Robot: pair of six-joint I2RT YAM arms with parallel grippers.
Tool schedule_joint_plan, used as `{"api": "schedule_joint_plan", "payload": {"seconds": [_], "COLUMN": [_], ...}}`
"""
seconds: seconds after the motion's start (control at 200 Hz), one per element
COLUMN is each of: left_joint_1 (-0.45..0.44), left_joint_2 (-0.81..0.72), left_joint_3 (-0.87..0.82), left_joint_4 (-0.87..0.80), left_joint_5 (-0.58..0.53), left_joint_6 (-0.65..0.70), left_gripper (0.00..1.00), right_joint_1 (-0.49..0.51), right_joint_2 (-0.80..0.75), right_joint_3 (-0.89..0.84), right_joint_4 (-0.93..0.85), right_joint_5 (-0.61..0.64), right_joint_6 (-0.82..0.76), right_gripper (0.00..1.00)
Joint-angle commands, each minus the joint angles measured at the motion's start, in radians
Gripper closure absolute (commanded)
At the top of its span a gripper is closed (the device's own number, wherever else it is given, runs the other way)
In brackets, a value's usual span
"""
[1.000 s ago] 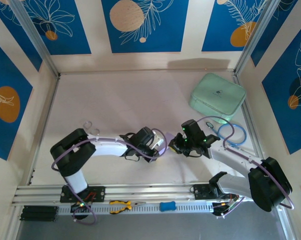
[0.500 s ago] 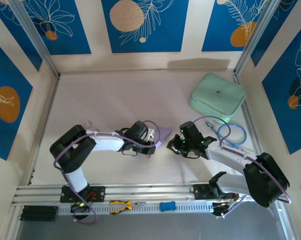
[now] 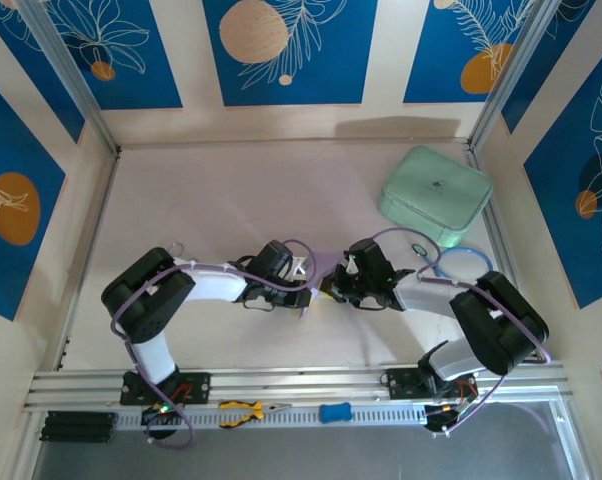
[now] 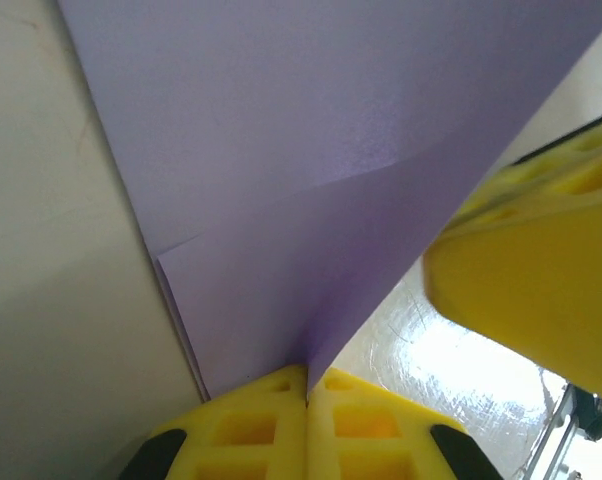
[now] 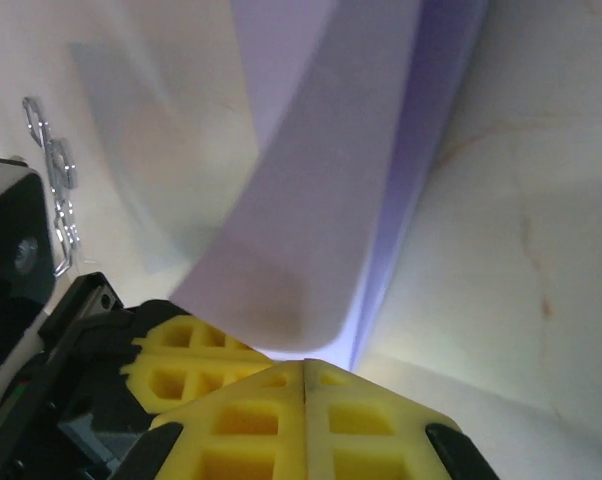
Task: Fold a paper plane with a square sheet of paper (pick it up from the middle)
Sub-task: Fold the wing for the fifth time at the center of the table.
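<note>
Only the left gripper (image 4: 306, 385) is clamped tight on the thin, pale lavender folded sheet of paper (image 4: 331, 150) at mid-table. Both arms reach inward and low, wrists nearly meeting.

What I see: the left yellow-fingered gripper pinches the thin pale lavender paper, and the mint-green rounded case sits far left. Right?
No: the top view shows the mint-green rounded case at far right. The left gripper does pinch the lavender paper.
</note>
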State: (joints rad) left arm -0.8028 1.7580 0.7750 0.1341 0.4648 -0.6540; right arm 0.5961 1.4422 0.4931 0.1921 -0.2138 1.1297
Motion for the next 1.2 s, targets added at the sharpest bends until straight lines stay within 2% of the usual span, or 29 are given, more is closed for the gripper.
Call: {"api": "schedule_joint_plan", "payload": {"seconds": [0.0, 0.395, 0.795, 1.19], "left_joint_1": [0.014, 0.044, 0.074, 0.103], "left_joint_2": [0.022, 0.005, -0.031, -0.015], "left_joint_3": [-0.02, -0.07, -0.157, -0.191], "left_joint_4": [0.011, 0.074, 0.242, 0.27], "left_joint_5": [0.041, 0.084, 0.15, 0.142], "left_joint_6": [-0.017, -0.041, -0.084, -0.136], "left_gripper": [1.0, 1.0, 1.0, 1.0], "right_joint_1": [0.002, -0.044, -0.062, -0.062], "right_joint_2": [0.034, 0.085, 0.126, 0.218], "right_joint_3": [0.031, 0.046, 0.072, 0.122], "right_joint_4": [0.102, 0.088, 0.099, 0.151], "right_joint_5": [-0.05, -0.068, -0.129, -0.212], "right_joint_6": [-0.024, -0.06, -0.09, -0.118], "right_gripper": [0.94, 0.95, 0.94, 0.94]}}
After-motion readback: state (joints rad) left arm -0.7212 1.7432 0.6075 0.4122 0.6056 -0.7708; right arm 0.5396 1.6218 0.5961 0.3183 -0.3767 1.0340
